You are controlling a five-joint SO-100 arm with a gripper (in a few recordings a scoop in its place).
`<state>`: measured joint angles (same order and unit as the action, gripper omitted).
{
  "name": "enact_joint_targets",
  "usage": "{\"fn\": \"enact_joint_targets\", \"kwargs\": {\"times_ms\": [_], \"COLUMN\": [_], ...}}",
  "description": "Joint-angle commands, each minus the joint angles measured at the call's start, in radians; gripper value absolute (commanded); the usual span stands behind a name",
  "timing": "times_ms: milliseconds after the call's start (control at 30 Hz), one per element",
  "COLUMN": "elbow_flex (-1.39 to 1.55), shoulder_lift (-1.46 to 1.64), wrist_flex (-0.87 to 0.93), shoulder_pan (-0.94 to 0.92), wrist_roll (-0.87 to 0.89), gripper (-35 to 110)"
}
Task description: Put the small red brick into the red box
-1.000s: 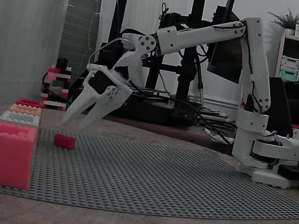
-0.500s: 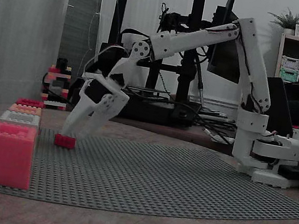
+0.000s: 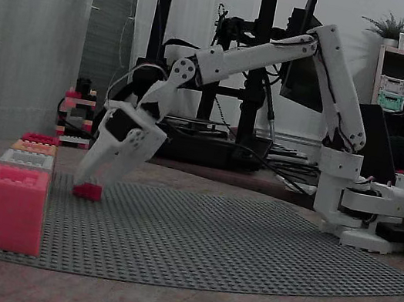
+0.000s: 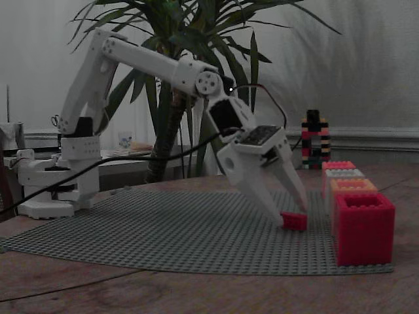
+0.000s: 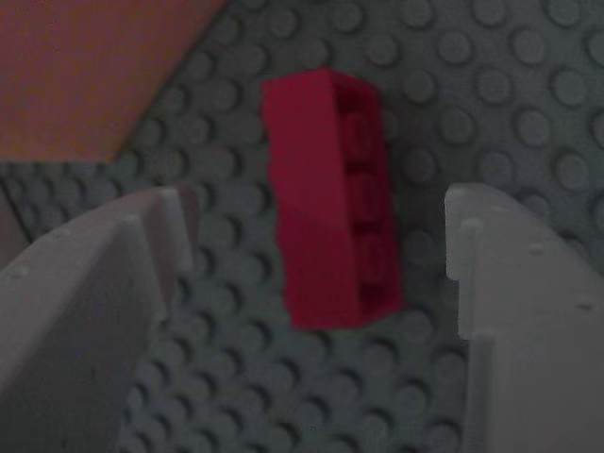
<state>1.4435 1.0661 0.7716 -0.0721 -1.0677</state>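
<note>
In the wrist view the brick [image 5: 332,198] lies on the studded grey mat [image 5: 528,104] between the two fingers [image 5: 104,311], which stand apart and clear of its sides. In both fixed views the gripper [image 3: 90,178] is down at the brick [image 3: 87,191], tips at mat level. The red box [image 4: 364,226] stands just beside it at the mat's edge.
</note>
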Motion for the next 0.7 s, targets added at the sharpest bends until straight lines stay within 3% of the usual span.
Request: {"fn": "enact_joint_targets", "kwargs": {"times_ms": [0,367,500,667], "elbow_flex": [-0.089,-0.121,-0.140,-0.166], "shoulder_lift": [0.034,-0.017,-0.028,-0.015], "wrist_flex": [-0.006,-0.017,-0.015,-0.014], "shoulder_pan": [0.003,0.009,0.012,0.014], "wrist_roll": [-0.003,0.012,0.035,0.074], "gripper": [24,17,2,0]}}
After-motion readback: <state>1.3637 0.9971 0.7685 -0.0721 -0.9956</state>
